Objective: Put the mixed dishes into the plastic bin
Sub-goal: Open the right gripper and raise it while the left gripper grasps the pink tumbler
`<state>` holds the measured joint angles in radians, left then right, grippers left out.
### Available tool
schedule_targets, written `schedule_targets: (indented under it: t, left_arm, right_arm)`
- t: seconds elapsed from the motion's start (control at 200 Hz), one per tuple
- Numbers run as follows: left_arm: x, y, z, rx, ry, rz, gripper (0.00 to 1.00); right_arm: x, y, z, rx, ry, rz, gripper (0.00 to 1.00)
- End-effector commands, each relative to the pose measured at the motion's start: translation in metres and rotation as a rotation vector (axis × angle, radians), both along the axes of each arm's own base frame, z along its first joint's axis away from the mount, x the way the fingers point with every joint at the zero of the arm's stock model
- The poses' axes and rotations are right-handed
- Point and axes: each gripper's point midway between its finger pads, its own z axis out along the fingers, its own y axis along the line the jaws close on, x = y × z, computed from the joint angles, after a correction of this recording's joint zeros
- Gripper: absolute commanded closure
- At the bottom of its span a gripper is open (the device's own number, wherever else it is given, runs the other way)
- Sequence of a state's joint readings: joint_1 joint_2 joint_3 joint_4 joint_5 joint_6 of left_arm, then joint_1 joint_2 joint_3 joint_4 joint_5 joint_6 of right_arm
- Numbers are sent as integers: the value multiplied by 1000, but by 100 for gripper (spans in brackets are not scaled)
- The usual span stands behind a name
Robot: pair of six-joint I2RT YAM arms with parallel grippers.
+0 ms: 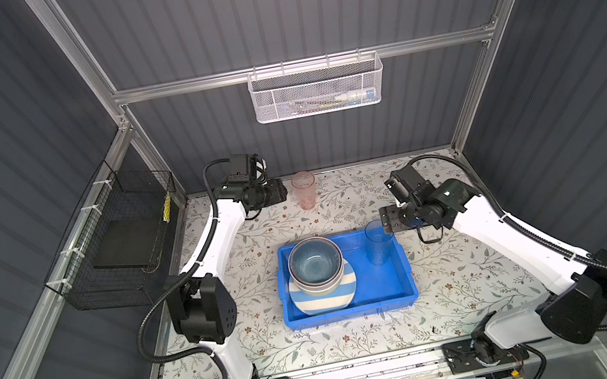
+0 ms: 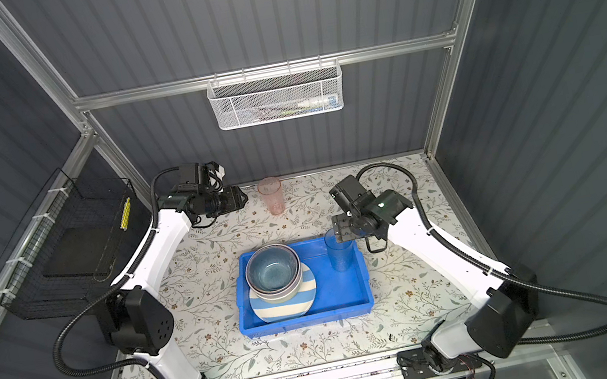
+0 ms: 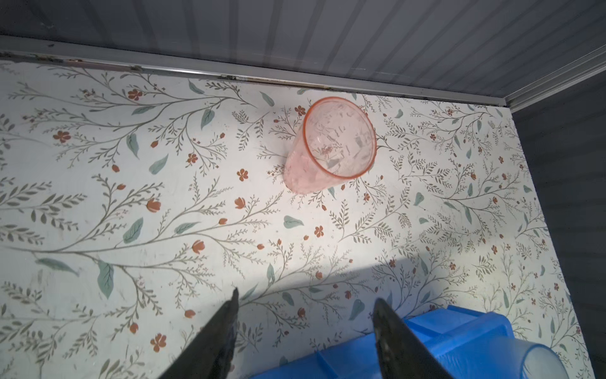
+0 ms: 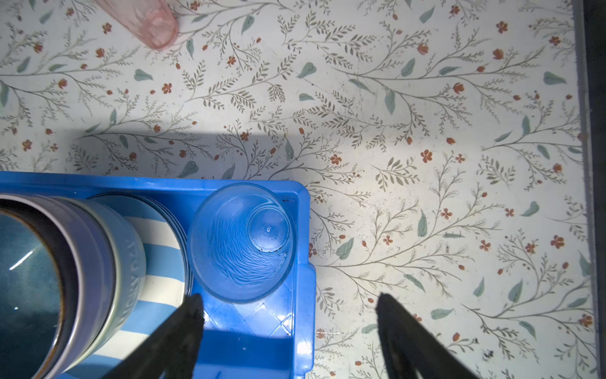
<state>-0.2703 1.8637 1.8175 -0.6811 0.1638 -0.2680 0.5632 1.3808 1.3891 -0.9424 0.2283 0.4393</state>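
Observation:
The blue plastic bin (image 1: 378,287) (image 2: 336,290) sits mid-table. In its left half a dark blue bowl (image 1: 315,266) (image 4: 23,279) is nested in paler bowls on a blue-white striped plate (image 1: 325,300) (image 4: 157,262). A translucent blue tumbler (image 1: 379,244) (image 4: 241,242) stands upright in the bin's far right corner. My right gripper (image 1: 386,220) (image 4: 290,296) hangs open just above it, straddling the bin's right rim (image 4: 305,295), holding nothing. A pink tumbler (image 1: 304,190) (image 3: 328,147) stands upright by the back wall. Just left of it, my left gripper (image 1: 282,191) (image 3: 306,295) is open and empty.
A white mesh basket (image 1: 318,89) hangs on the back wall and a black wire basket (image 1: 122,247) on the left wall. A floral cover (image 1: 455,269) lines the table, which ends at a metal rail (image 3: 229,77) behind the pink tumbler.

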Motion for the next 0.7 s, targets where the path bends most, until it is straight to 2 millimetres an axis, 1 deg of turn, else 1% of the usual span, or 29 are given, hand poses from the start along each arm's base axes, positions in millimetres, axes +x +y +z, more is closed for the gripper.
schedule_targets:
  t: [0.0,0.085,0.16,0.195,0.25,0.485,0.695]
  left_arm:
    - [17,-9,2,-38,2,-73,39]
    - [33,-16,-7,-58,22,-110,43]
    - [45,-22,-14,-61,31,-130,43]
    - [48,-29,-16,-89,38,-163,44]
    - [54,-32,-21,-91,50,-173,44]
    - [73,-40,-51,-93,79,-200,45]
    - [85,-44,-69,-96,91,-200,47]
  right_arm:
    - [-8,-4,3,13,-7,7,11]
    - [-12,-5,9,31,-27,11,9]
    - [-15,-7,14,40,-41,17,8]
    - [-16,-8,14,40,-45,17,8]
    - [-18,-9,16,41,-51,16,7]
    - [-27,-12,22,73,-58,9,7]
    - [-34,-14,26,101,-67,6,7]
